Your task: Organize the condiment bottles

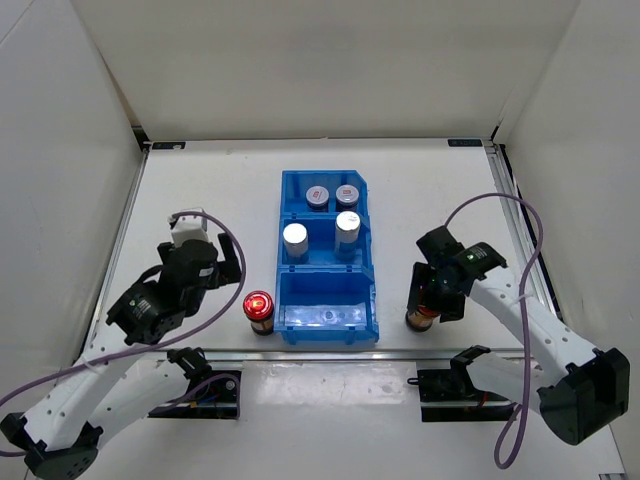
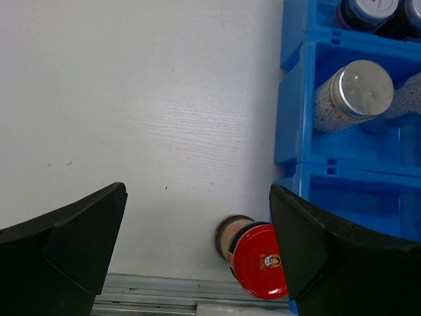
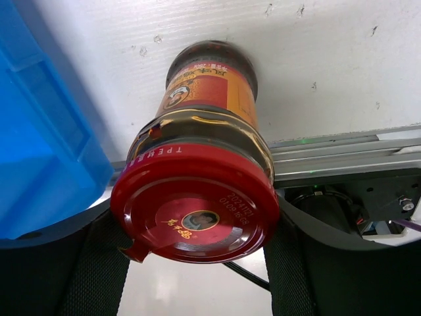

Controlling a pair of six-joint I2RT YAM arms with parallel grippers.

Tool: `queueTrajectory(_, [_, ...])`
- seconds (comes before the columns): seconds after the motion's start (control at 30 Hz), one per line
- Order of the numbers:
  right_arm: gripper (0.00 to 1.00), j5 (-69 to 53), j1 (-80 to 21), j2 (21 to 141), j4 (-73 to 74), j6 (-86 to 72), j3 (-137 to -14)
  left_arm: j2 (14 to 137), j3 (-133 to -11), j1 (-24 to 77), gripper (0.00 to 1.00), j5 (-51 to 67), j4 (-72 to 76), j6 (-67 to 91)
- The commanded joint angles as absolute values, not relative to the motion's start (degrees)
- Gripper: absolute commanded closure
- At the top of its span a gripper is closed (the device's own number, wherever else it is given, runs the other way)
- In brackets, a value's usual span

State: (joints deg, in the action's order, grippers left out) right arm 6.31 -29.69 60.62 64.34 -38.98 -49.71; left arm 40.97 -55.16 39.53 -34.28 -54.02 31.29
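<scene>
The step in hand looks like the pick of the last pair. The right tool [image 1: 431, 300] is clamped on a brown red-capped bottle [image 3: 205, 99], its fingers [image 3: 92, 270] pressing both sides just under the cap. This bottle is to the right of the blue bin [image 1: 285, 215], near the front edge of the bench [image 1: 200, 190]; whether its base rests on the bench cannot be told. The left tool [image 2: 197, 204] hangs with its fingers wide apart, up and to the left of the other red-capped bottle [image 1: 259, 311], which stands just beside the bin's left wall.

4 of 6 bottles appear sorted: the 2 grey-lidded bottles [image 1: 317, 196] stand in the far compartment, the 2 silver-capped bottles [image 1: 296, 238] in the middle one. The near compartment [image 1: 320, 316] holds no bottle, so it is likely meant for the red-capped pair. The next move probably calls for lifting the held bottle above the bin's wall, carrying it left over that compartment and setting it upright to 1 side, leaving room for its twin.

The held bottle looks like glass, with amber contents, a red-and-yellow label and a wide red lid bearing a small printed portrait
</scene>
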Motion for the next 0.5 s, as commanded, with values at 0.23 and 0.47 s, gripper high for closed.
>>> queueTrajectory(0.23, [0.63, 9.5, -31.5, 62.4, 63.9, -40.0, -55.3, 31.4, -51.9, 41.3, 0.0, -34.6, -57.6, 34.3])
queueTrajectory(0.47, [1.0, 19.9, -38.5, 63.7, 70.6, -37.4, -68.2, 33.7, -51.9, 41.3, 0.0, -33.6, -57.6, 33.7])
